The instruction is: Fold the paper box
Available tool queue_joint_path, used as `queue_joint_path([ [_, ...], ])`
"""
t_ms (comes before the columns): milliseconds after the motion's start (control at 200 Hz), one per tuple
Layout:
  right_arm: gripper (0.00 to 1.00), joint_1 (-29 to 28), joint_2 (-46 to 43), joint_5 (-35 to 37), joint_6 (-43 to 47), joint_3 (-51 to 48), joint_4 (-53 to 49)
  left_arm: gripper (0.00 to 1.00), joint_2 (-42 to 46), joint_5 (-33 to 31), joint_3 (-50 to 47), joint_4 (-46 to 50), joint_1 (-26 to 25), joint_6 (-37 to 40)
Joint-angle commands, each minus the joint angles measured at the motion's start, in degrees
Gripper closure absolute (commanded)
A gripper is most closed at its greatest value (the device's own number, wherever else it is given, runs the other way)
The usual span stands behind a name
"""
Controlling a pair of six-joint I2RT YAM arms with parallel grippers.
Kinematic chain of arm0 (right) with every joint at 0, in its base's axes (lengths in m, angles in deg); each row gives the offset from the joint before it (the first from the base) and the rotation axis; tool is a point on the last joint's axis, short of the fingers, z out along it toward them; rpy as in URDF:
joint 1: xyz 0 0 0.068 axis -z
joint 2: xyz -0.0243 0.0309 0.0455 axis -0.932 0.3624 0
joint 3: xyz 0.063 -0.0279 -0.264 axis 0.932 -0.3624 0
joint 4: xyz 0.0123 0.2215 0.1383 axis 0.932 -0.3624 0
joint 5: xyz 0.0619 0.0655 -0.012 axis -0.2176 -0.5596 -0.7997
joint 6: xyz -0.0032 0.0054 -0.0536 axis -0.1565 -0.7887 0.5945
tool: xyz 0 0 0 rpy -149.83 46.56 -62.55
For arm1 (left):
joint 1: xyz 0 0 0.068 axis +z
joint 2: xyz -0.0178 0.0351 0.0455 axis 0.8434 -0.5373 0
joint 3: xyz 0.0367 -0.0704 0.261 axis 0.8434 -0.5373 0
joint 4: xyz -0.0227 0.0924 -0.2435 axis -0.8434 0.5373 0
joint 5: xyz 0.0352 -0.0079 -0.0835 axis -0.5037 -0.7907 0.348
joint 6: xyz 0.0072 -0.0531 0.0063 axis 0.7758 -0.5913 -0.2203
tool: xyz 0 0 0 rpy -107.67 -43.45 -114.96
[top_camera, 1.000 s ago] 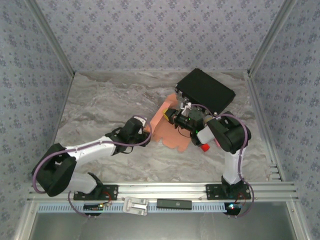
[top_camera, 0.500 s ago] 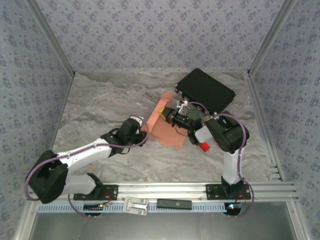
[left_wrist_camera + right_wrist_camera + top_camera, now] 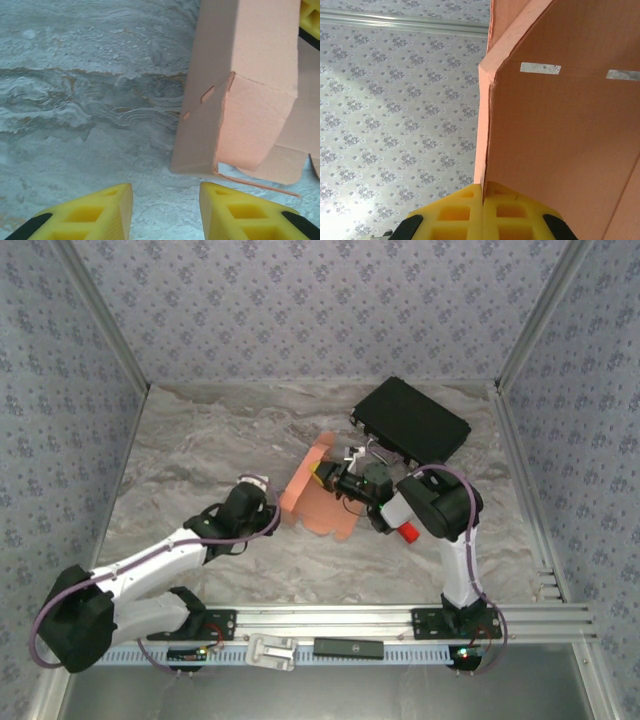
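Just nearward of the black case (image 3: 411,422), the right gripper (image 3: 325,477) pinches one wall of the paper box (image 3: 315,502), propping it up (likely to steady a crease), while the left gripper (image 3: 270,502) waits open and empty on the box's side away from the case.

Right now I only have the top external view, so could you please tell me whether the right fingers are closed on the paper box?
Observer: Yes, the right wrist view shows the right fingers pressed together on an edge of the paper box.
Operator: Thank you, and the left fingers?
Observer: The left wrist view shows the left fingers open with nothing between them, the box's folded corner resting on the table just ahead.
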Motion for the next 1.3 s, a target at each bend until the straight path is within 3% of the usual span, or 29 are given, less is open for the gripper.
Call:
queue_joint_path([
  [0,1.0,-0.72,1.98,0.74,1.51,1.25,-0.87,0.58,2.11,0.24,-0.86,2.52,0.66,-1.19],
  [305,1.0,0.02,2.25,0.31,0.83,0.42,-0.92,0.6,-3.55,3.73,0.44,0.62,1.62,4.42],
  [590,1.0,-0.4,1.46,0.14,0.11,1.07,-0.95,0.66,-1.92,4.7,-5.41,-13.44,1.59,11.47],
  [880,1.0,-0.45,1.54,-0.39,-0.73,2.09,-0.94,0.66,-3.57,9.49,-7.55,-20.19,0.85,13.42],
  [1294,1.0,-0.8,0.38,0.3,-0.98,1.87,-0.92,0.65,-8.88,0.82,-5.34,-23.82,-5.57,12.61],
])
